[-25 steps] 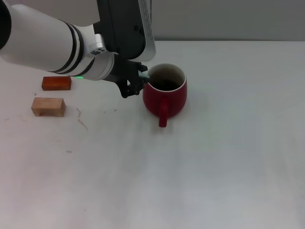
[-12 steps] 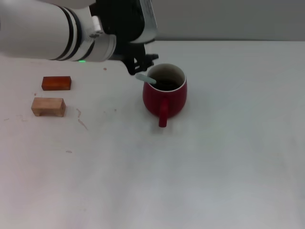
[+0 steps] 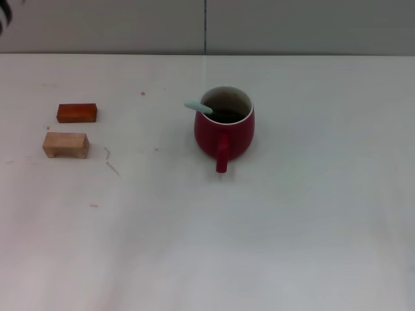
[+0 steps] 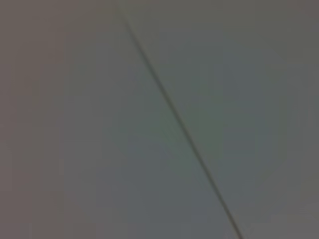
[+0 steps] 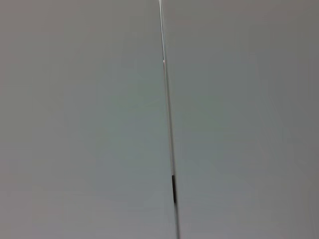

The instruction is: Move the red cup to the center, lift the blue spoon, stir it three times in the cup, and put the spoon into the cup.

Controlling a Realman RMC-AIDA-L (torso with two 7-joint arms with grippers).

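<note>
White desk (image 3: 292, 227) carries the red cup (image 3: 224, 130) near its middle, handle toward the robot. Inside it the blue spoon (image 3: 198, 107) leans, handle poking over the rim leftward. Two small blocks (image 3: 66, 144) sit far left. Neither gripper is visible, so their state cannot be told.

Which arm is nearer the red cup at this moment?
Left, as far as shown. Only a sliver of the left arm shows, at the head view's top-left corner, far from the red cup. The right arm is out of view, so its distance cannot be judged.
</note>
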